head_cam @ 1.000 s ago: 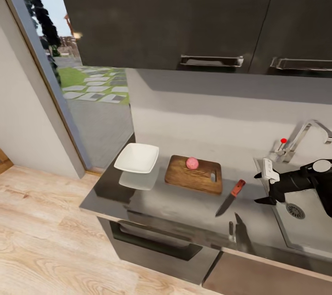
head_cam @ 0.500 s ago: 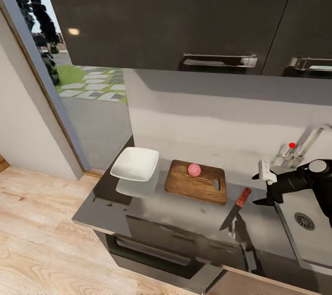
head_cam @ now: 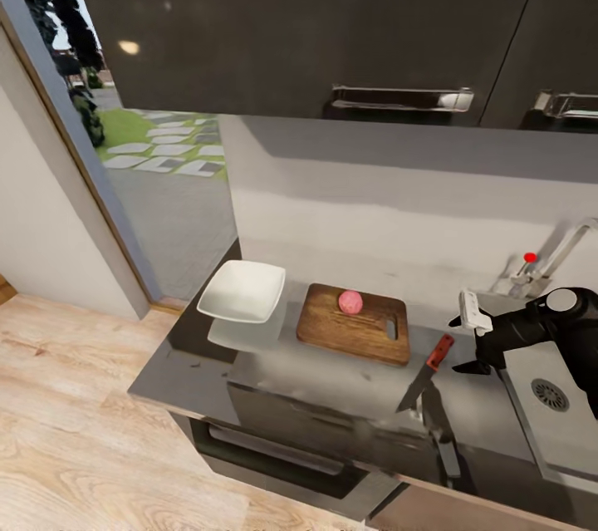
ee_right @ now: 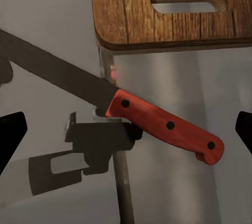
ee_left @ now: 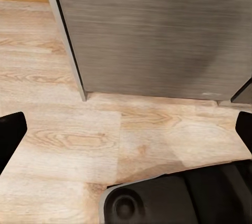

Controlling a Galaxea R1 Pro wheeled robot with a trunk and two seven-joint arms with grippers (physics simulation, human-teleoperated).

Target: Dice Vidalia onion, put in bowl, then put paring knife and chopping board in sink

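1. Paring knife (head_cam: 425, 371): lies flat on the countertop (head_cam: 332, 381), just right of and nearer than the chopping board (head_cam: 353, 323); red-orange handle (ee_right: 163, 125) to the far right, dark blade pointing near-left. Judged light, stiff and thin; it lies low on a glossy surface, so it may skid if nudged. Best taken across the riveted handle, away from the blade
2. Vidalia onion (head_cam: 350, 302): rests on the board, toward its far edge. Judged round and firm, liable to roll under the blade
3. Bowl (head_cam: 242, 292): white, left of the board, apart from it
4. Sink (head_cam: 548, 406): at the right end of the counter, tap with red knob (head_cam: 530, 257) behind it
5. Right gripper (head_cam: 473, 341): arm reaches in from the right above the drainboard edge, hovering just right of the knife handle; fingers spread wide, grasping nothing
6. Left gripper (ee_left: 126, 134): hangs low, pointing at the wooden floor (ee_left: 79, 145) before a cabinet front; fingers parted, nothing between them
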